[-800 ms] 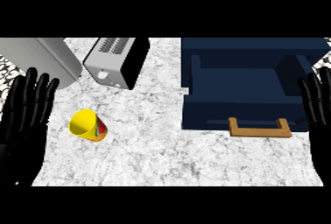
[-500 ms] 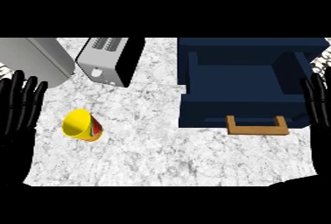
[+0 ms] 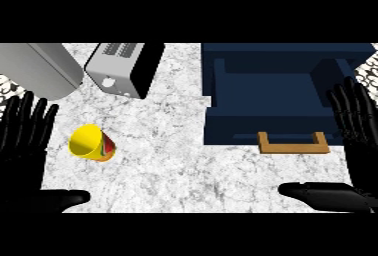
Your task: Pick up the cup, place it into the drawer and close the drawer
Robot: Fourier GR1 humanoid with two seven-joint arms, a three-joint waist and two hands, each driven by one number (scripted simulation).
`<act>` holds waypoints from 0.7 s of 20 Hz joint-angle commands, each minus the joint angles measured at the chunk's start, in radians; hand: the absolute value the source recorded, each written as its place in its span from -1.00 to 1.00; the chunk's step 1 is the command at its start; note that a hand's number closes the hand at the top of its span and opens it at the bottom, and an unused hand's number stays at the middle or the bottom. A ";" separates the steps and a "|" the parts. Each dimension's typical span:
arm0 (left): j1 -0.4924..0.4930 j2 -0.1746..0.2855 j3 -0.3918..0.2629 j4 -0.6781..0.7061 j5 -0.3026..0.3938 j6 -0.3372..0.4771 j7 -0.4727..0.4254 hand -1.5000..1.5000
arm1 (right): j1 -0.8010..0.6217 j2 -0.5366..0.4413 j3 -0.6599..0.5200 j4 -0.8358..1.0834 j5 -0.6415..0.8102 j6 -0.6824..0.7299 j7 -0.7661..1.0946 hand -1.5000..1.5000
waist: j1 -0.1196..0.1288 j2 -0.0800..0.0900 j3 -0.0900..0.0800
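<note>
- Yellow cup (image 3: 90,143) sits at nine o'clock.
- Our left hand (image 3: 26,130) beside it and right hand (image 3: 354,120) at three o'clock are flat, holding nothing.
- Blue drawer (image 3: 280,90) waits open at one o'clock.
- We might knock the cup over if our hand bumps it.

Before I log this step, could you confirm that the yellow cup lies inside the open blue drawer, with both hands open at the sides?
Not quite. The head view shows the yellow cup lying on the marble counter beside the left hand, not inside the blue drawer. The rest holds: the drawer is open, and the left hand and right hand are open at the sides.
</note>
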 commanded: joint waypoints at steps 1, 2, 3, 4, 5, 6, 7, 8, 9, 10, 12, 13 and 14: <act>0.060 -0.046 -0.022 0.037 -0.022 -0.004 -0.052 -1.00 | 0.003 0.011 0.014 -0.023 0.018 0.004 0.033 -1.00 | -0.002 0.000 0.000; 0.064 -0.008 0.033 0.059 0.038 -0.044 -0.042 -1.00 | -0.019 -0.013 -0.033 0.045 -0.016 0.034 -0.012 -1.00 | -0.001 0.000 0.000; 0.005 -0.020 0.038 0.160 -0.006 -0.007 -0.072 -1.00 | -0.037 -0.004 -0.009 0.022 -0.002 0.020 0.029 -1.00 | -0.003 0.001 0.000; 0.005 0.014 0.081 0.146 0.027 -0.029 -0.062 -1.00 | -0.021 0.012 -0.007 0.010 0.009 0.009 0.016 -1.00 | -0.003 0.000 0.000; -0.002 0.035 0.102 0.176 0.021 -0.029 -0.059 -1.00 | -0.060 -0.018 -0.035 0.002 -0.020 0.026 0.059 -1.00 | -0.003 0.001 0.000; 0.062 0.013 0.092 0.166 0.006 -0.045 -0.109 -1.00 | -0.042 0.017 0.001 0.020 0.019 0.005 0.006 -1.00 | 0.000 0.000 0.000; -0.021 0.045 0.127 0.311 -0.005 -0.060 -0.162 -1.00 | -0.048 -0.020 -0.050 0.037 -0.033 0.042 0.009 -1.00 | -0.005 0.002 0.000; 0.081 0.032 0.118 0.201 0.001 -0.063 -0.136 -1.00 | -0.012 -0.042 -0.058 -0.061 -0.042 0.053 0.082 -1.00 | -0.003 -0.001 0.000; 0.089 0.008 0.102 0.194 -0.033 -0.027 -0.133 -1.00 | -0.033 0.013 -0.008 -0.025 0.003 0.011 0.048 -1.00 | -0.001 0.000 0.000; -0.047 0.036 0.124 0.333 -0.072 0.009 -0.154 -1.00 | -0.047 0.027 0.016 -0.002 0.037 -0.004 0.034 -1.00 | -0.006 0.002 0.000; 0.001 0.022 0.136 0.369 -0.049 -0.021 -0.206 -1.00 | 0.020 0.004 -0.021 0.016 -0.003 0.049 -0.013 -1.00 | -0.005 0.001 0.000; 0.055 0.009 0.124 0.401 -0.097 -0.030 -0.278 -1.00 | -0.026 0.023 0.002 -0.002 0.028 0.010 0.029 -1.00 | -0.003 0.001 -0.001; 0.059 0.013 0.126 0.392 -0.092 -0.026 -0.258 -1.00 | -0.034 0.007 -0.054 0.057 -0.012 0.030 -0.029 -1.00 | -0.002 0.001 0.000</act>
